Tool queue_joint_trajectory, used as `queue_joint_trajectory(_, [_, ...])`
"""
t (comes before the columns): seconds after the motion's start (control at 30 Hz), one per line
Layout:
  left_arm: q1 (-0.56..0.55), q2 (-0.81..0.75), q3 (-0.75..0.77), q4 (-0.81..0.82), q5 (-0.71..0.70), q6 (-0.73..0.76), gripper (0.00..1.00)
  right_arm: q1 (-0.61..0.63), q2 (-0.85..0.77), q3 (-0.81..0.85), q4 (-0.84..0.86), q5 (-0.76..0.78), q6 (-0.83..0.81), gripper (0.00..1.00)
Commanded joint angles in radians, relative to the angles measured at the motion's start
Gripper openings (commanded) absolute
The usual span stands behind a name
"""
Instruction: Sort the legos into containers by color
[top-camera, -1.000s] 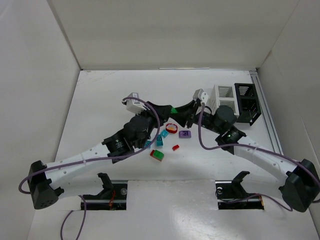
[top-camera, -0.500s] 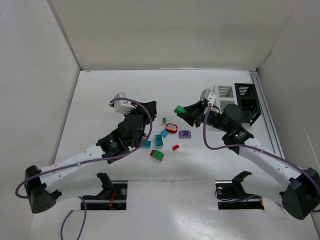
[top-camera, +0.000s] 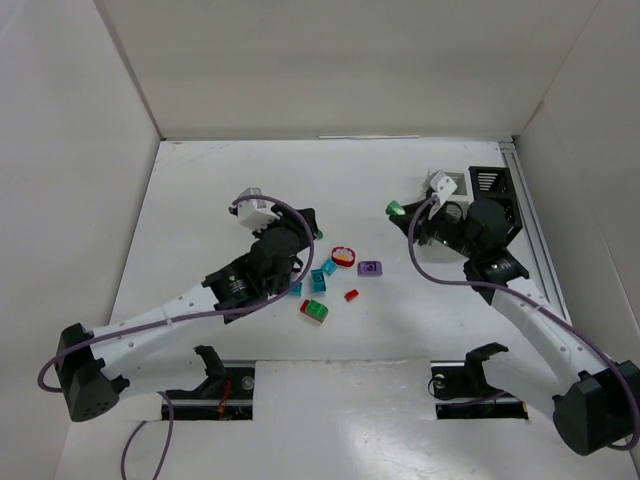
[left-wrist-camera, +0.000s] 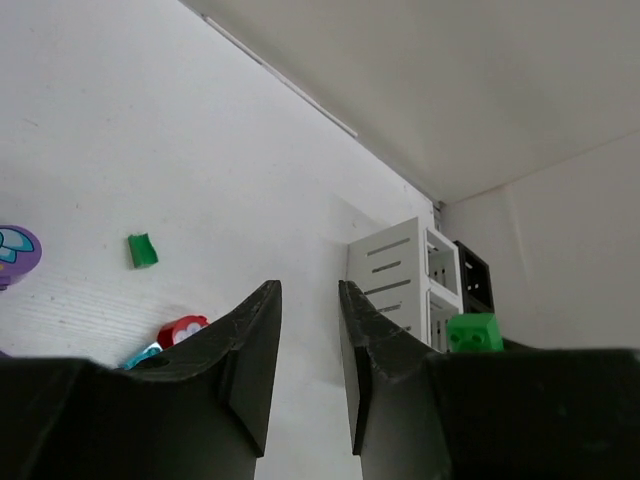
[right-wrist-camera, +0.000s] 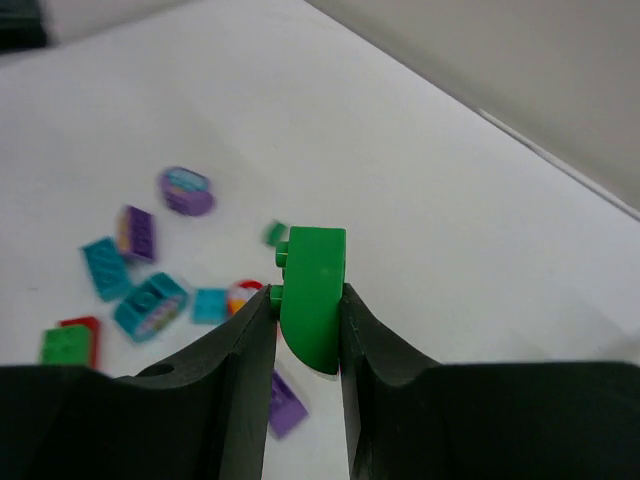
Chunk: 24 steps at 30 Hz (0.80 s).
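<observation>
Both wrist views clarify: right end effector (right-wrist-camera: 307, 300) clamps green lego (right-wrist-camera: 313, 265), left end effector (left-wrist-camera: 308, 300) stands barely parted, empty.

The green brick (right-wrist-camera: 312, 295) between the fingers (right-wrist-camera: 235, 400) of my right gripper (right-wrist-camera: 308, 300) is smooth plastic with a soft sheen. Those fingers are matt black plastic. The table (left-wrist-camera: 150, 150) looks matt white with a faint grain. The white bin (left-wrist-camera: 395, 275) and black bin (left-wrist-camera: 475, 285) are smooth moulded plastic.
</observation>
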<state>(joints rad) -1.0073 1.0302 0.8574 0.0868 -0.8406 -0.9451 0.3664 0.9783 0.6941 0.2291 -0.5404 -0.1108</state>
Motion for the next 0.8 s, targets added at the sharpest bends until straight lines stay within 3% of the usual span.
queue_joint_trajectory(0.0, [0.035,0.025,0.018,-0.016,0.096,0.026,0.27,-0.073,-0.001,0.1,-0.207,0.217,-0.105,0.07])
queue_joint_trajectory(0.07, [0.091,0.047,0.031,-0.036,0.167,0.038,0.27,-0.122,0.041,0.184,-0.35,0.354,-0.135,0.07])
queue_joint_trajectory(0.2, [0.144,0.116,0.072,-0.065,0.27,0.083,0.27,-0.179,0.159,0.313,-0.419,0.574,-0.188,0.07])
queue_joint_trajectory(0.4, [0.203,0.228,0.158,-0.121,0.357,0.155,0.33,-0.276,0.374,0.496,-0.504,0.574,-0.219,0.08])
queue_joint_trajectory(0.63, [0.32,0.381,0.244,-0.139,0.563,0.218,0.41,-0.311,0.556,0.617,-0.511,0.559,-0.242,0.19])
queue_joint_trajectory(0.77, [0.332,0.482,0.316,-0.159,0.584,0.285,0.48,-0.311,0.605,0.637,-0.501,0.559,-0.251,0.37])
